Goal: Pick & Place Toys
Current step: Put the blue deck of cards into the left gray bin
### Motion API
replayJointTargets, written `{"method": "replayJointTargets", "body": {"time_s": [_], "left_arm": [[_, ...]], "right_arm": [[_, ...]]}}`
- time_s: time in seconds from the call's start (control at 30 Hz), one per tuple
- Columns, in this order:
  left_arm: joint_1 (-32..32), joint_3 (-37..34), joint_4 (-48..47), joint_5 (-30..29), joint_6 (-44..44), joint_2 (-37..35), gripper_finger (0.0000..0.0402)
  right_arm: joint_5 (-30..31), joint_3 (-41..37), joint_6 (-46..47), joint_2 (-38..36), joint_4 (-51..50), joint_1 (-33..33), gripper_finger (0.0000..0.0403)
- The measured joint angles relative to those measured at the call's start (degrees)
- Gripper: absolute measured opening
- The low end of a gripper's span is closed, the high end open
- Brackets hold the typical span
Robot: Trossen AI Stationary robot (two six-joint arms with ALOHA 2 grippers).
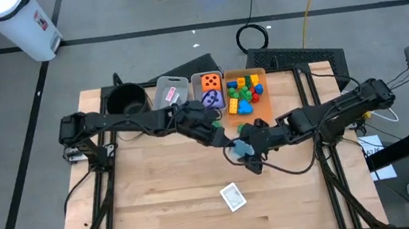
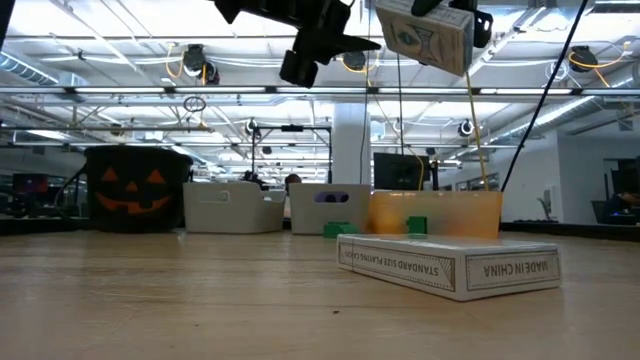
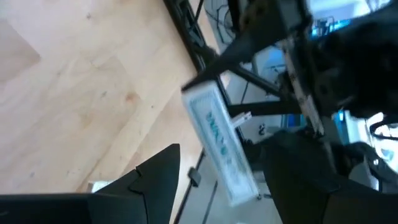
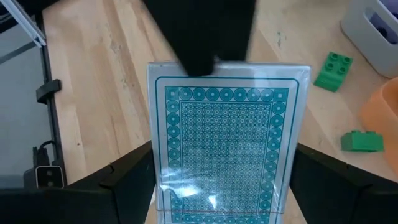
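High view: both arms meet over the middle of the wooden table (image 1: 161, 206), in front of the row of bins. The right gripper (image 1: 242, 150) carries a teal card pack (image 1: 238, 148) above the boards. The left gripper (image 1: 218, 132) sits just beside it, nearer the bins. A second card pack (image 1: 233, 197) lies flat on the table, well apart toward the front edge. The orange bin (image 1: 264, 106) holds coloured blocks (image 1: 245, 92); the grey bin (image 1: 199, 84) beside it holds an orange die (image 1: 211, 82) and a purple die (image 1: 212, 98). A black pot (image 1: 126, 100) stands at the left end of the row.

Low view: the held pack hangs tilted, clear of the table, with the lying pack below and nearer the camera.

Left wrist view: the left fingers (image 3: 155, 180) stand apart with nothing between them, and the pack shows edge-on just ahead of them.

Right wrist view: the right fingers (image 4: 134, 165) are clamped on the pack's two long edges. Two green blocks (image 4: 333, 70) lie loose on the table near the orange bin's rim.

Assessment: this appears to be a handover or a carry toward the bins. If a handover, the left gripper should close squarely on the free end before the right lets go. The pack is smooth and could slip if pinched at a corner.
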Motion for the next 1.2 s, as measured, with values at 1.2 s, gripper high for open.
{"method": "replayJointTargets", "body": {"time_s": [1.2], "left_arm": [[2.0,0.0,-0.1,0.2,-0.5,-0.1,0.0075]], "right_arm": [[2.4,0.0,-10.5,0.3,3.8,-2.1,0.0299]]}}
